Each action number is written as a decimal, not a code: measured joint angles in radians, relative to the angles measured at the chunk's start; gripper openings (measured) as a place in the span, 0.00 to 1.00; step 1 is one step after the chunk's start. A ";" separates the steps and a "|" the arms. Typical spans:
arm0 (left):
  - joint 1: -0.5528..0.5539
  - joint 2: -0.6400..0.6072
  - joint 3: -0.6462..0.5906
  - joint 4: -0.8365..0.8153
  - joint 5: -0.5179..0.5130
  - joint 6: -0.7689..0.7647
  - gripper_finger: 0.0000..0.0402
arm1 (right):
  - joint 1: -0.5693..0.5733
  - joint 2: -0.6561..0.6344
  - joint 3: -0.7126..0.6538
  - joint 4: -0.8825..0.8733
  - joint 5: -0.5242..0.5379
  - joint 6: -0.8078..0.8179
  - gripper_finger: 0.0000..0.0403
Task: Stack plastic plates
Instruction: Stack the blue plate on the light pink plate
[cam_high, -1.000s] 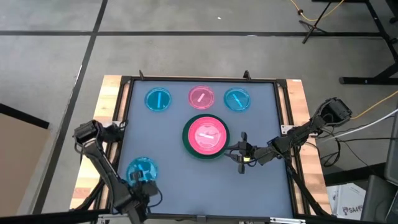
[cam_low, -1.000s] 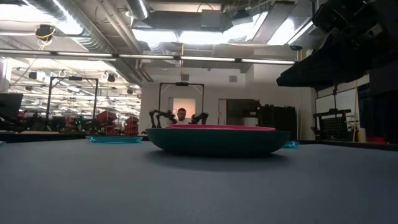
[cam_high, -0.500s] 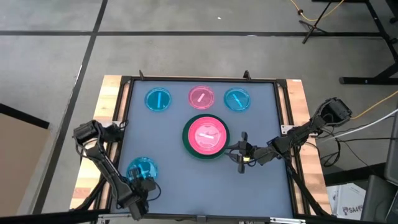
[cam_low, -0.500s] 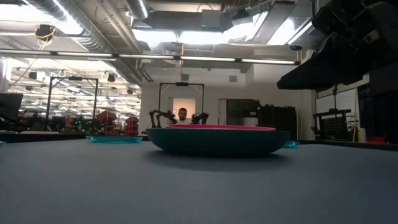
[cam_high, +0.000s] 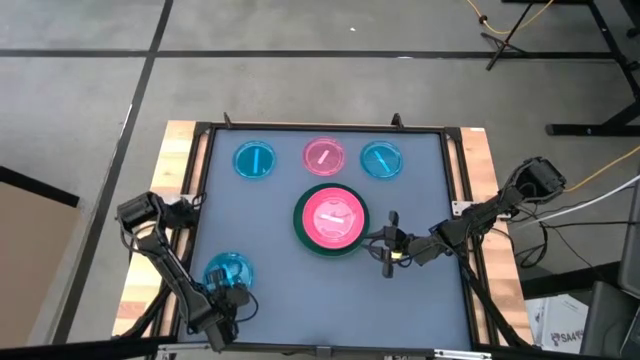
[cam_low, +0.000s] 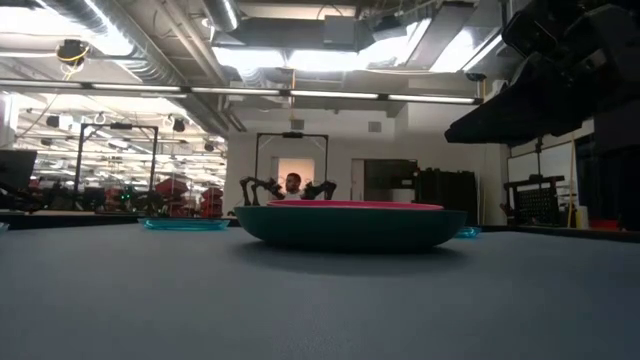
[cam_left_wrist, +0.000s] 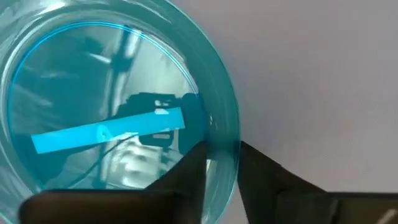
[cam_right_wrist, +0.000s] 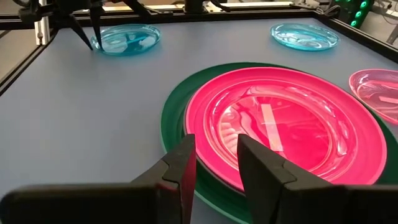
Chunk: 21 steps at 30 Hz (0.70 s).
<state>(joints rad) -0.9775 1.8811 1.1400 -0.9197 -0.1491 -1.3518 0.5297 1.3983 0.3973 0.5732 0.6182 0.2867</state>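
Note:
A hot pink plate (cam_high: 331, 217) lies inside the large dark green plate (cam_high: 303, 236) at mid-table; the low view shows this stack (cam_low: 350, 226) too. At the far edge sit two small blue plates (cam_high: 254, 160) (cam_high: 381, 160) and a small pink plate (cam_high: 323, 155). Another small blue plate (cam_high: 227, 269) lies near the near-left corner, where my left gripper (cam_high: 228, 296) is shut on its rim. My right gripper (cam_high: 387, 245) hovers open at the green plate's right rim, its fingers (cam_right_wrist: 184, 163) above that rim (cam_right_wrist: 205, 186). No grey plate shows. My left gripper pinches the small blue plate's near rim (cam_left_wrist: 222, 149) between its two fingers, one finger (cam_left_wrist: 189, 171) inside the plate and the other (cam_left_wrist: 264, 177) outside. It comes from the table's near side. The plate lies flat on the table.
A raised black frame (cam_high: 200, 190) with wooden borders runs round the grey table. Open grey surface lies between the stack and the near edge. Beyond the table the low view shows a person (cam_low: 292, 184) in a workshop room.
My left gripper has crept a little toward the small blue plate at the near-left corner. The right arm and all plates have stayed where they were.

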 joint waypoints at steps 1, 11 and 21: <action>0.000 0.000 0.000 -0.002 -0.004 0.000 0.15 | 0.000 0.000 0.000 0.000 0.000 -0.002 0.27; 0.011 0.004 0.011 -0.037 -0.038 0.042 0.01 | 0.000 0.000 0.000 0.000 0.000 -0.003 0.27; 0.086 0.009 0.165 -0.156 -0.135 0.203 0.00 | 0.000 0.000 0.000 0.000 0.000 -0.003 0.27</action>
<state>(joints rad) -0.8914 1.8896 1.3049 -1.0754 -0.2838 -1.1486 0.5298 1.3984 0.3973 0.5735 0.6179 0.2840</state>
